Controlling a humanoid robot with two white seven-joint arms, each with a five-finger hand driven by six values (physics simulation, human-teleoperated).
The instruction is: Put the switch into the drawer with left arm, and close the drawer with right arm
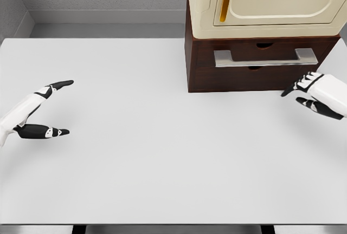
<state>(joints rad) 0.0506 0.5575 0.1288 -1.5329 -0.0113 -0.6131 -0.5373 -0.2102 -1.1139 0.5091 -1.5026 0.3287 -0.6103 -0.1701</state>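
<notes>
L hand (40, 109) low at table's (162, 153) left edge, fingers spread, holding nothing. R hand (314, 94) at right edge, just beside cabinet (217, 79), fingers loosely open, empty. Drawer (260, 55) w/ silver handle (264, 57) looks shut. Cream box (271, 1) on top. Switch not visible.

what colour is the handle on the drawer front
Silver-grey metal, a flat bar handle on the dark brown drawer; the head view shows it.
</notes>
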